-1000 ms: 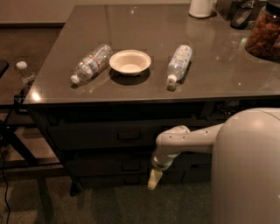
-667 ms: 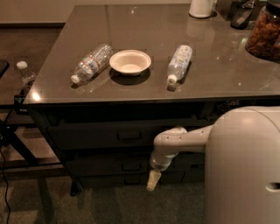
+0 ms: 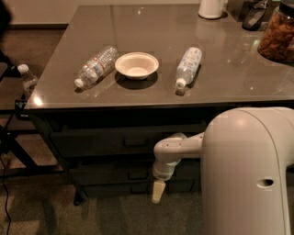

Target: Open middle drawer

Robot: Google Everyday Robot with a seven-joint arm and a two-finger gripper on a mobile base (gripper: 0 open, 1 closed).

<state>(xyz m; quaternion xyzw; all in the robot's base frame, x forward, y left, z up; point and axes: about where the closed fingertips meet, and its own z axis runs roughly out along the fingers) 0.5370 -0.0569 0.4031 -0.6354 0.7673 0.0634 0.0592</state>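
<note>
The middle drawer point(image 3: 103, 174) is a dark front under the counter, between a taller drawer point(image 3: 92, 141) above and a slim drawer point(image 3: 110, 189) below. Its small rectangular handle point(image 3: 138, 174) sits at its centre, and the drawer looks closed. My gripper point(image 3: 157, 192) hangs from the white wrist point(image 3: 165, 160), pointing down. It is just right of the handle and a little lower, in front of the slim drawer's face. It does not touch the handle. My large white arm housing point(image 3: 248, 174) hides the right part of the drawers.
On the counter point(image 3: 138, 98) lie two plastic bottles point(image 3: 95, 67) point(image 3: 188, 65) and a white bowl point(image 3: 137, 65). A jar point(image 3: 278, 34) and a white container point(image 3: 212, 8) stand at the back right. A black frame point(image 3: 14, 147) holding a bottle point(image 3: 27, 78) stands at the left.
My arm housing has shifted left and fills more of the right side. The gripper has drifted slightly left and down and stays in front of the drawers. The drawers have not moved.
</note>
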